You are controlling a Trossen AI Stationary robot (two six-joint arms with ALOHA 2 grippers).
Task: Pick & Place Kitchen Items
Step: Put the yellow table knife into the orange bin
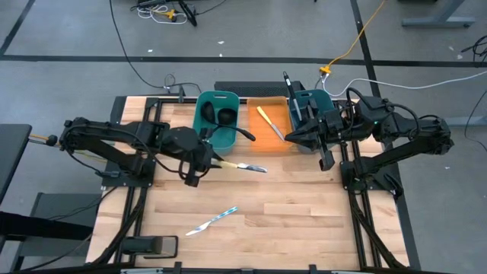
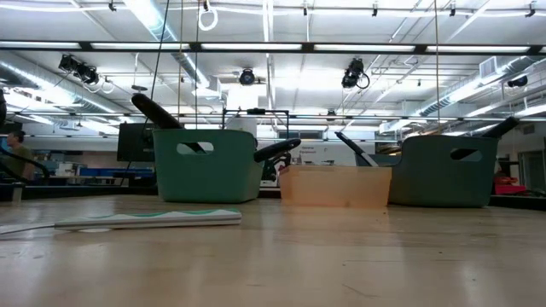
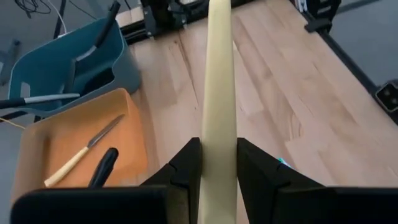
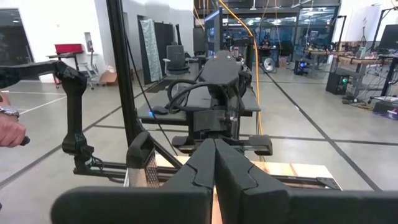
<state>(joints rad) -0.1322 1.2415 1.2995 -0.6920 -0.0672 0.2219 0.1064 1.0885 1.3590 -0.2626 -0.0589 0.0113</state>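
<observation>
The left hand [image 1: 207, 161] is clamped on a pale-yellow-handled knife [image 1: 242, 167], blade pointing to three o'clock above the tabletop [image 1: 304, 221], just below the left teal bin [image 1: 199, 114]. The right hand [image 1: 293, 137], fingers together, hovers over the orange tray [image 1: 271, 144].

An orange tray [image 1: 270, 135] sits at the far edge of the wooden table [image 1: 289, 213], which serves as the landmark here. A teal bin [image 1: 215, 106] stands just beside the tray on one side, and a second, bluer bin [image 1: 306, 103] stands just beside it on the other, all three in a row. Beyond the table's far edge, black cables [image 1: 144, 72] and a yellow cable [image 1: 358, 38] trail across the grey floor [image 1: 251, 30].
</observation>
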